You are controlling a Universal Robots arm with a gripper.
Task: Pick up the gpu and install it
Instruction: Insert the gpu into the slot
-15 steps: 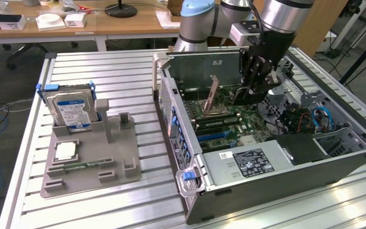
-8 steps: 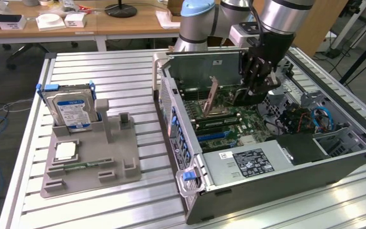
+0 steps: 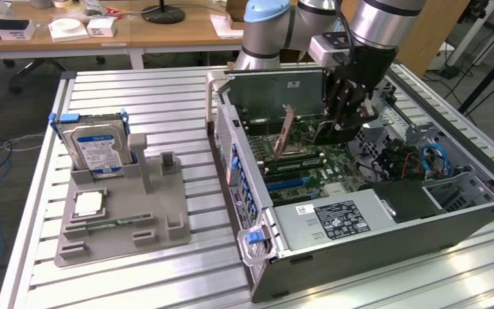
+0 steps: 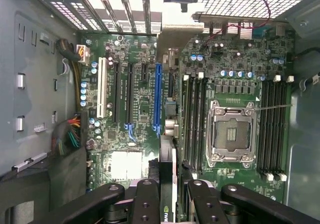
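My gripper (image 3: 341, 125) reaches down into the open computer case (image 3: 350, 257) and is shut on the gpu (image 3: 292, 132), a thin card held on edge. In the wrist view the gpu (image 4: 168, 159) runs edge-on from between my fingers (image 4: 148, 194) to its silver end bracket (image 4: 180, 36) near the case's rear slot openings. The card hangs over the green motherboard (image 4: 135, 83), parallel to the long blue slot (image 4: 157, 98) and close beside it. Whether its edge touches the slot cannot be told.
A grey holder (image 3: 123, 219) on the slatted table at the exterior view's left carries a hard drive with a blue-white label (image 3: 97, 145), a square chip (image 3: 88, 203) and a narrow green memory stick (image 3: 110, 225). Inside the case are the processor socket (image 4: 231, 134), a grey power supply (image 3: 333, 222) and cables (image 3: 431, 161).
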